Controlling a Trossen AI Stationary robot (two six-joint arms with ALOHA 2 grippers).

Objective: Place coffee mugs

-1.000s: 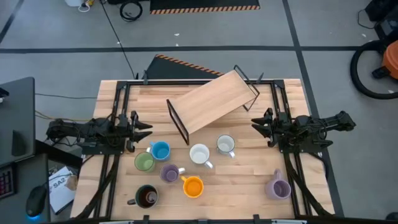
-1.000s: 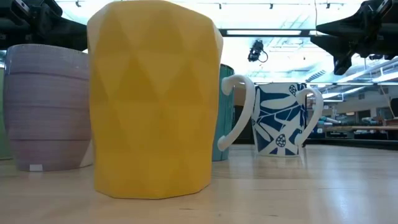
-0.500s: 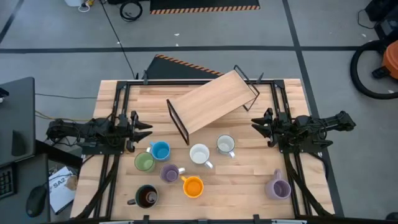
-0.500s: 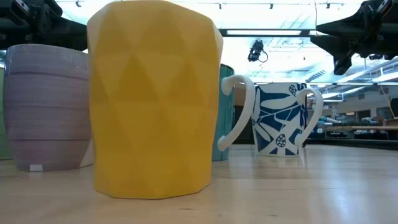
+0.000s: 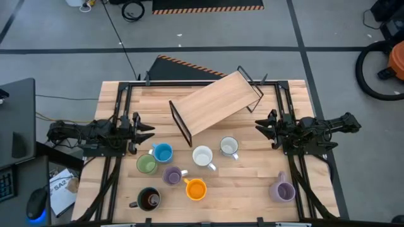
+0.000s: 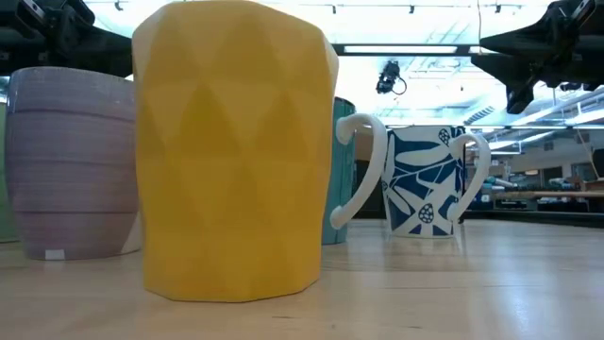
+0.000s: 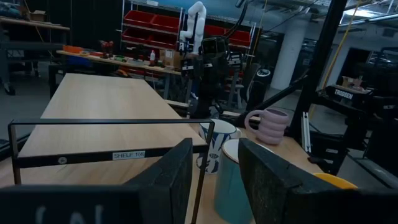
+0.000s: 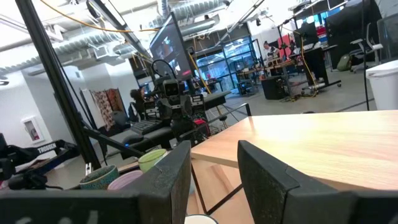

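1. My left gripper [image 5: 146, 132] hangs at the table's left edge, fingers parted, holding nothing; my right gripper [image 5: 261, 126] mirrors it at the right edge, also parted and empty.
2. Between them lies the tilted wooden shelf [image 5: 216, 101].
3. The mugs cluster nearer the front: blue mug [image 5: 163, 152], green mug [image 5: 146, 164], white mug [image 5: 202, 156], orange mug [image 5: 196, 189].
4. One lavender mug [image 5: 283, 190] sits apart, with bare table [image 5: 246, 183] around it.
5. Only the low and left wrist views show a blue leaf-patterned mug [image 6: 423, 181].

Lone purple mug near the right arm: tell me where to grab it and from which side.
Grip the rim wall of the purple mug, coming straight down with the right gripper. It stands upright with its mouth open upward, and its handle points toward the table's far side. Probably place one finger inside and one outside, on the side away from the handle; nothing stands close around it.
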